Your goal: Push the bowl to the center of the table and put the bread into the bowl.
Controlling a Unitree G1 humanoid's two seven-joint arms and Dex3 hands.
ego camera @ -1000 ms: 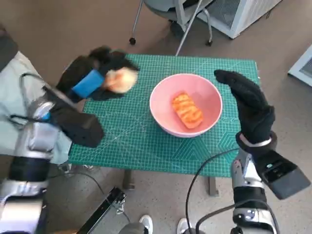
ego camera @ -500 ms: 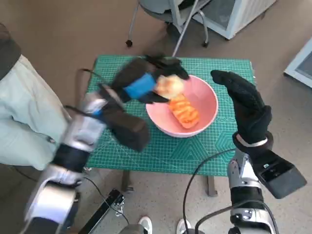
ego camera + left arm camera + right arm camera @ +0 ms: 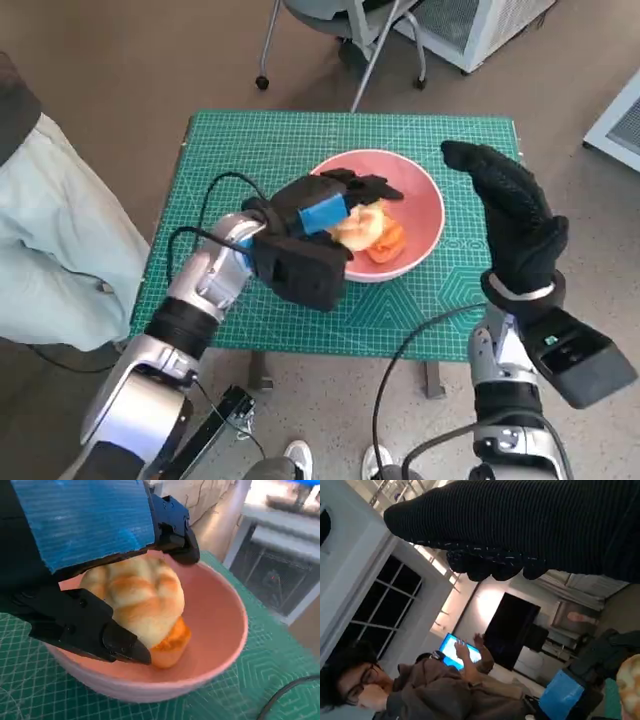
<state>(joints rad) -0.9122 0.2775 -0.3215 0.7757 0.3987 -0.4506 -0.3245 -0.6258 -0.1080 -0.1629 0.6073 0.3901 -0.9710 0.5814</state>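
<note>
A pink bowl (image 3: 422,190) stands on the green cutting mat (image 3: 260,150), right of the table's middle. My left hand (image 3: 318,207) reaches into it from the left and releases a pale round bread roll (image 3: 357,228) low inside. The roll (image 3: 142,597) rests on an orange bread (image 3: 170,645) lying in the bowl (image 3: 220,625), with the black fingers (image 3: 85,625) opened around it. My right hand (image 3: 510,215) hovers just right of the bowl's rim, fingers stretched flat, holding nothing.
A chair's metal legs (image 3: 375,60) and a white cabinet (image 3: 480,25) stand beyond the table's far edge. A person's pale trouser leg (image 3: 50,230) is close on the left. A person (image 3: 395,690) sits in the right wrist view. Cables (image 3: 400,370) hang below the near edge.
My left hand carried the roll from the table's left side rightward and down into the bowl, onto the orange bread. The right hand stayed beside the bowl.
</note>
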